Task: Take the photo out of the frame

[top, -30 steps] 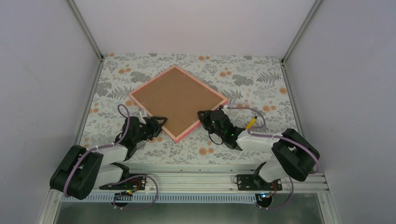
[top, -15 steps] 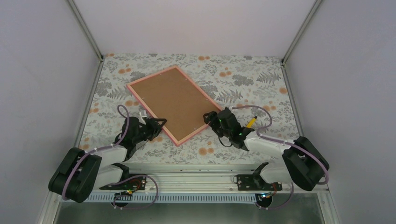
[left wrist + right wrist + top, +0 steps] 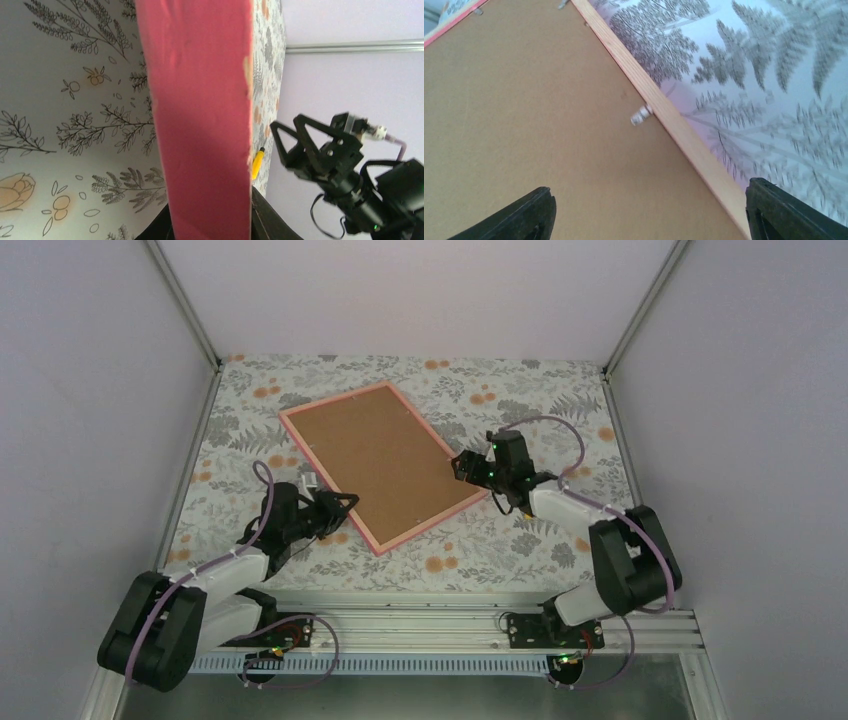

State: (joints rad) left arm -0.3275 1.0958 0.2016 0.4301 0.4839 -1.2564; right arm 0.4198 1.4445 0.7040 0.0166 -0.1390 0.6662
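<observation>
The frame [image 3: 385, 465] lies face down on the floral cloth, its brown backing board up and a thin pink rim around it. My left gripper [image 3: 338, 508] is shut on its near-left rim. In the left wrist view that pink edge [image 3: 200, 100] fills the gap between the jaws of my left gripper [image 3: 210, 227]. My right gripper [image 3: 466, 465] hovers open at the frame's right edge. In the right wrist view the right gripper [image 3: 649, 210] straddles the backing board [image 3: 524, 125] and the rim, near a small metal clip [image 3: 641, 115]. The photo is hidden.
The floral tablecloth [image 3: 520, 400] is boxed in by grey walls with aluminium posts [image 3: 190, 310] at the back corners. The arms' mounting rail [image 3: 420, 625] runs along the near edge. A yellow tool [image 3: 257, 162] shows beyond the frame in the left wrist view.
My right gripper let go of the frame's near-right edge, opened wide and moved back along the right side. The frame swung round on the cloth. My left gripper tightened on the rim.
</observation>
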